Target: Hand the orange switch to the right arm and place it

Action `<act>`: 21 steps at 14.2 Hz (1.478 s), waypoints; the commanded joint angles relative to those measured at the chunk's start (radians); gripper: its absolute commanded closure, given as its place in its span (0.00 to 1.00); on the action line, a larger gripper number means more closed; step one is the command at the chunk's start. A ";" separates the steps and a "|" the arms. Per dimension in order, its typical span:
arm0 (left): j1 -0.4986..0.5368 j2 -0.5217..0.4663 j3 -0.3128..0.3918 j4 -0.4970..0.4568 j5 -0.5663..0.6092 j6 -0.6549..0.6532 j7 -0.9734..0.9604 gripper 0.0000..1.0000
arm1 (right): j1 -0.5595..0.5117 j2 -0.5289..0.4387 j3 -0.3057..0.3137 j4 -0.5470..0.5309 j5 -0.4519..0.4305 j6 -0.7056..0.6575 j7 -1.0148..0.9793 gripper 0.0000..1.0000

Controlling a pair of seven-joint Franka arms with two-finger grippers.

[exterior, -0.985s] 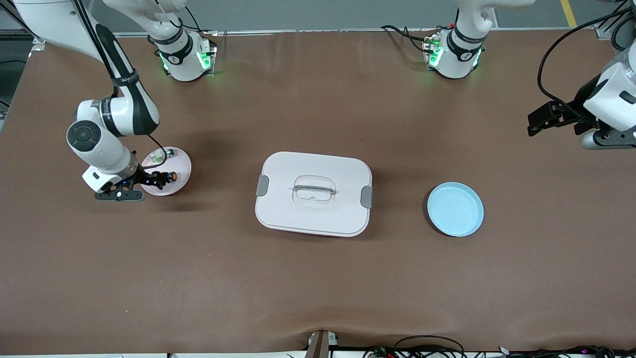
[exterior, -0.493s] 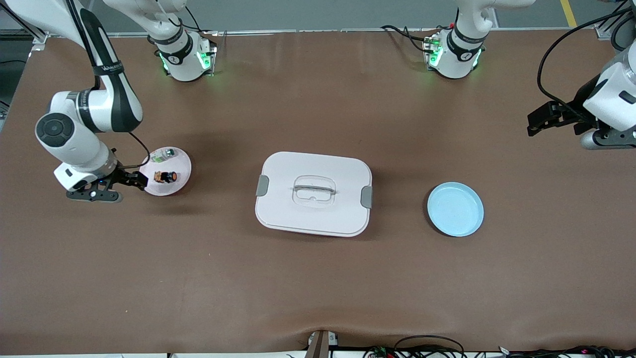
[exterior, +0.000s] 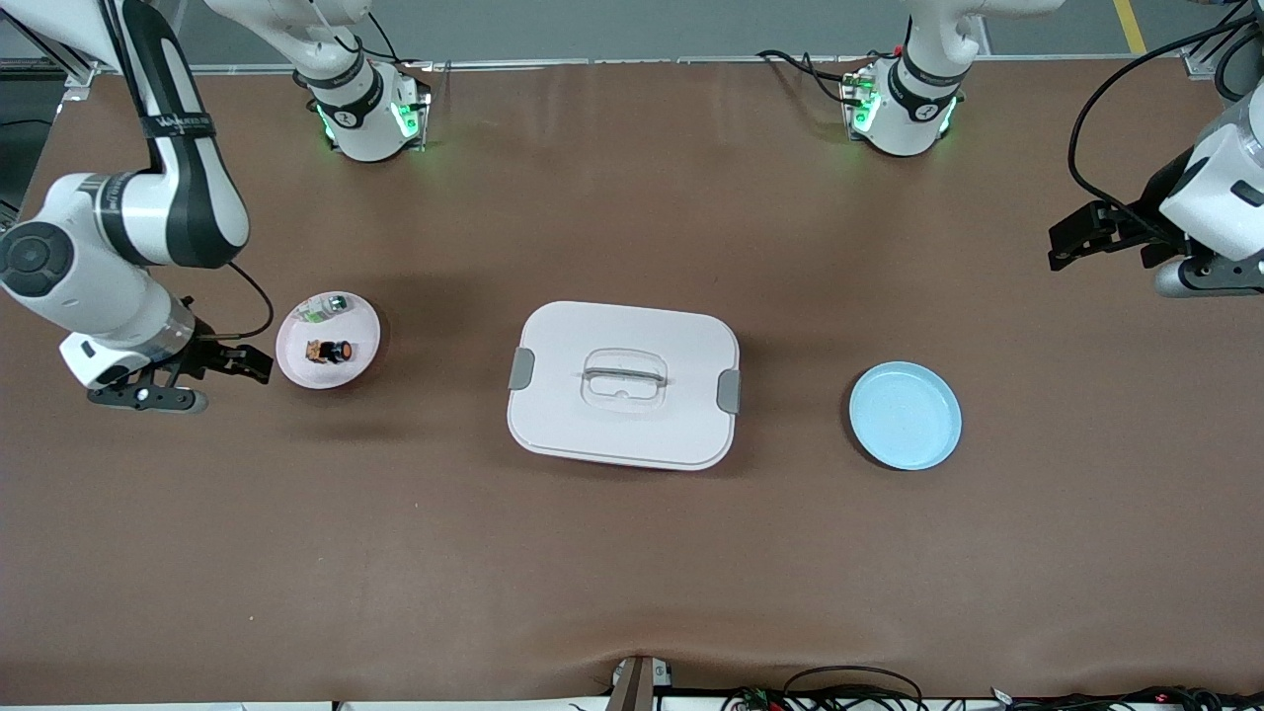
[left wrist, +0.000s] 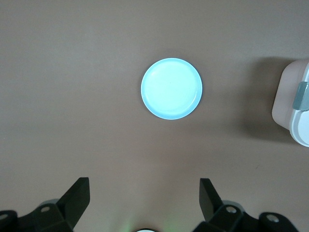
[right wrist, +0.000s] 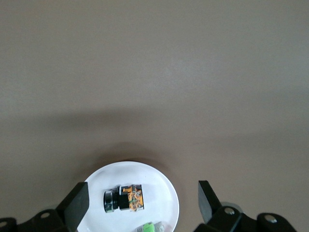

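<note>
We are seeing the tiny black cylindrical orange switch (exterior: 329,351) lying on its side on the small white round plate (exterior: 360,360), long axis along the table. Our right tool (exterior: 259,365) is hovering spread and empty just beside that plate. Our left tool (exterior: 1065,240), also spread, is waiting well apart.

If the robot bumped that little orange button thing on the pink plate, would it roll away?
Probably a little. The orange switch is a stubby cylinder lying on its side on the pink plate, so a nudge could roll it, though the plate's raised rim would likely stop it. It looks hard and very light. The open right gripper is beside the plate.
</note>
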 commanded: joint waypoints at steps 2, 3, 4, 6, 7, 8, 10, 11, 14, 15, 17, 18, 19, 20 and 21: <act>-0.002 0.012 0.009 0.023 -0.015 -0.002 0.013 0.00 | -0.008 -0.002 0.011 0.128 0.047 -0.158 -0.018 0.00; -0.004 0.012 0.009 0.023 -0.015 -0.002 0.013 0.00 | -0.006 -0.002 0.013 0.142 0.047 -0.180 -0.011 0.00; -0.005 0.013 0.009 0.023 -0.015 -0.001 0.013 0.00 | -0.006 -0.002 0.013 0.160 0.047 -0.197 -0.011 0.00; -0.005 0.012 0.009 0.022 -0.015 0.001 0.013 0.00 | -0.006 -0.004 0.014 0.205 0.047 -0.263 -0.010 0.00; -0.004 0.012 0.008 0.022 -0.015 0.001 0.013 0.00 | -0.006 -0.004 0.014 0.235 0.047 -0.301 -0.011 0.00; -0.002 0.012 0.008 0.023 -0.015 0.001 0.013 0.00 | -0.006 -0.004 0.014 0.261 0.049 -0.333 -0.011 0.00; -0.004 0.012 0.008 0.022 -0.015 0.001 0.013 0.00 | 0.007 -0.007 0.014 0.308 0.050 -0.390 -0.008 0.00; -0.004 0.012 0.008 0.022 -0.015 0.001 0.013 0.00 | 0.007 -0.008 0.014 0.331 0.050 -0.419 -0.008 0.00; -0.004 0.012 0.009 0.023 -0.012 0.001 0.013 0.00 | 0.010 -0.019 0.019 0.369 0.050 -0.459 -0.008 0.00; -0.002 0.012 0.009 0.023 -0.013 0.001 0.013 0.00 | 0.016 -0.040 0.017 0.375 0.050 -0.464 -0.008 0.00; -0.002 0.010 0.009 0.022 -0.013 0.001 0.013 0.00 | 0.023 -0.076 0.017 0.374 0.052 -0.488 -0.004 0.00; -0.004 0.010 0.009 0.023 -0.012 -0.001 0.013 0.00 | 0.024 -0.097 0.016 0.372 0.058 -0.502 -0.004 0.00; -0.004 0.010 0.009 0.023 -0.007 -0.001 0.013 0.00 | 0.032 -0.117 0.013 0.369 0.066 -0.516 -0.005 0.00; -0.005 0.012 0.009 0.023 -0.004 -0.001 0.010 0.00 | 0.044 -0.135 0.008 0.365 0.066 -0.527 -0.002 0.00; -0.005 0.012 0.008 0.023 -0.004 -0.004 0.007 0.00 | 0.050 -0.154 0.002 0.352 0.067 -0.530 0.008 0.00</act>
